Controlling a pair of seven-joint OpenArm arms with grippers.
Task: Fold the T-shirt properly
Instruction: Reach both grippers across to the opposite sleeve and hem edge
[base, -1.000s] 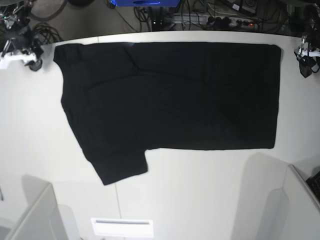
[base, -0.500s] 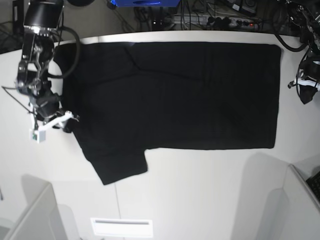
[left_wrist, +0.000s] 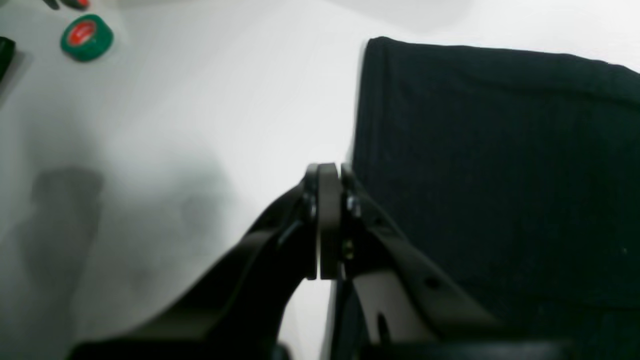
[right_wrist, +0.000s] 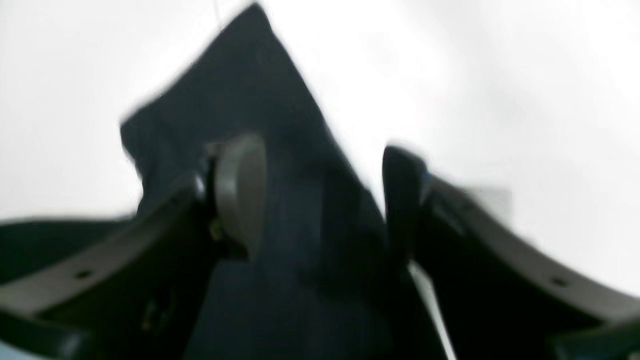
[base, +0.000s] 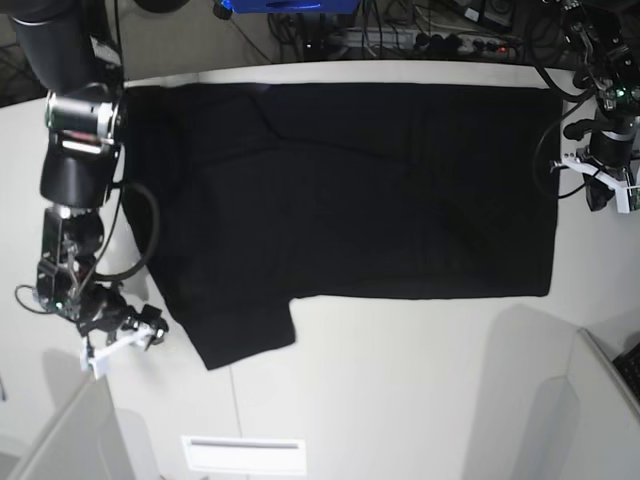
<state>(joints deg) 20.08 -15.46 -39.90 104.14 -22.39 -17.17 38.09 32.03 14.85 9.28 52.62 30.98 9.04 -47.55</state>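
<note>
The black T-shirt lies spread flat on the white table, plain side up, with its hem toward the right and its near sleeve at the lower left. My right gripper is low at that sleeve's left side. In the right wrist view my right gripper is open, its fingers astride the sleeve, which is blurred. My left gripper hangs just off the hem's right edge. In the left wrist view my left gripper is shut on nothing, beside the T-shirt's edge.
A green tape roll sits on the table beyond the left gripper. Cables and a power strip run behind the table's far edge. White panels stand at the front left and front right.
The right arm has swept down the table's left side to the near sleeve, its jaws opening wider. The left arm has dropped beside the hem and its gripper has shut.
</note>
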